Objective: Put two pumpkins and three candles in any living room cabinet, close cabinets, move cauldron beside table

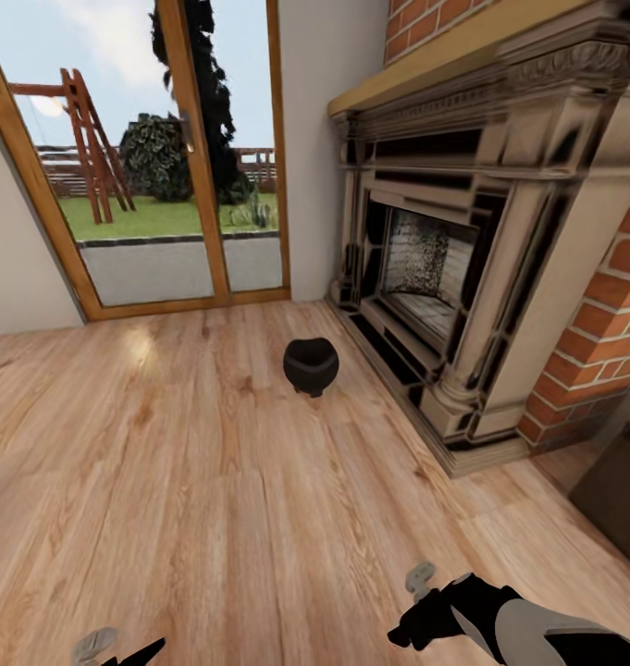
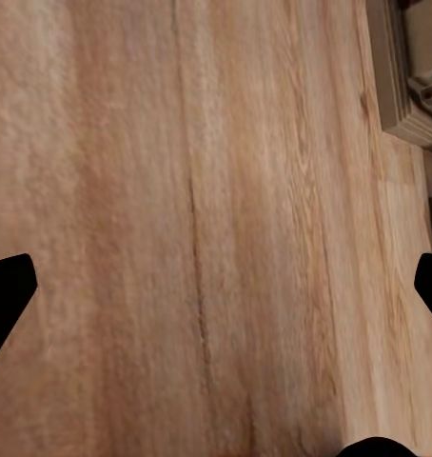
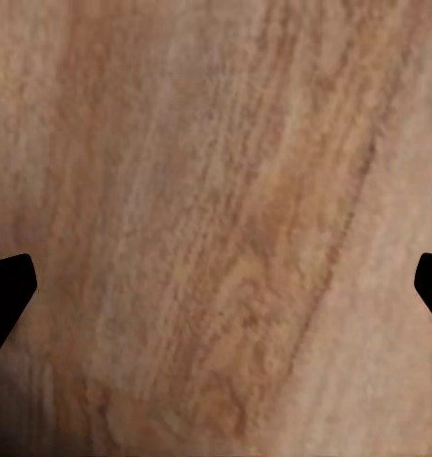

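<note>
The cauldron (image 1: 311,365), a small round-bellied black pot, stands upright on the wooden floor just in front of the fireplace's left corner. It is well ahead of both arms. My left gripper (image 2: 216,295) hangs open over bare floorboards, its black fingertips (image 2: 7,290) far apart. The right gripper (image 3: 216,295) is also open above the floor, with nothing between its fingertips (image 3: 9,286). In the head view, the right arm (image 1: 500,624) sits at the lower right and the left gripper's tip (image 1: 120,652) at the bottom edge. The pumpkins, candles and grey table are out of view.
A large fireplace (image 1: 463,250) with a stone surround and red brick fills the right side; its base juts onto the floor. A glass patio door (image 1: 166,185) with a wooden frame is at the back left. A dark brown furniture corner (image 1: 620,490) shows at the right edge.
</note>
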